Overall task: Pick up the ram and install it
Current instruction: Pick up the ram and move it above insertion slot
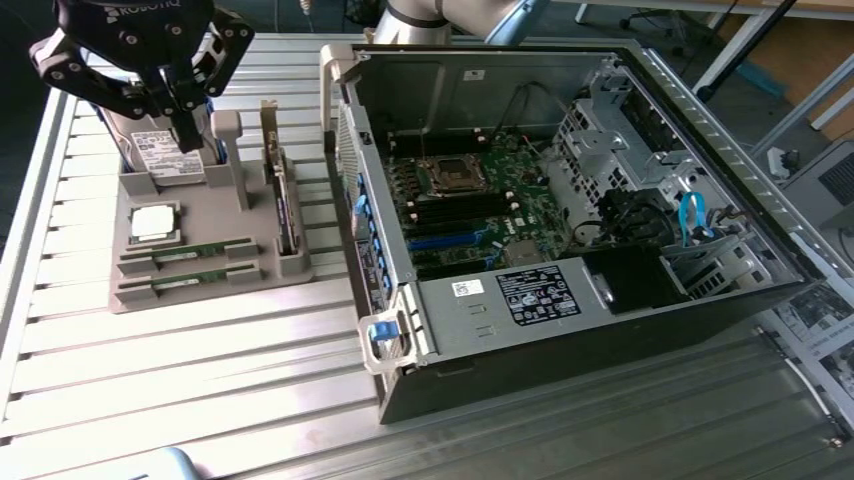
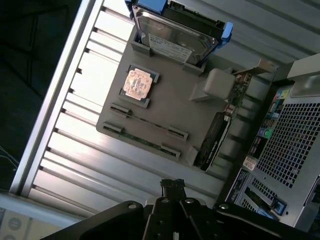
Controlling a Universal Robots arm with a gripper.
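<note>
Two ram sticks (image 1: 187, 250) (image 1: 187, 281) lie on edge in the slots of a grey holder tray (image 1: 214, 300) at the exterior view's left. The wrist view shows them as thin green strips (image 2: 150, 120) (image 2: 142, 141) on the same tray (image 2: 170, 100). My gripper (image 1: 187, 135) hangs above the far end of the tray, over the hard drive, well apart from the sticks. Its fingertips (image 2: 172, 187) are pressed together with nothing between them. The open computer case (image 1: 561, 200) lies on its side with the motherboard (image 1: 467, 195) and its memory slots (image 1: 454, 215) exposed.
The tray also carries a grey hard drive (image 1: 160, 150) (image 2: 175, 37), a square processor chip (image 1: 154, 222) (image 2: 138, 84) and an upright expansion card (image 1: 282, 200) (image 2: 215, 140). Everything rests on a ribbed metal table (image 1: 200, 370). The case's wall (image 1: 380, 250) stands next to the tray.
</note>
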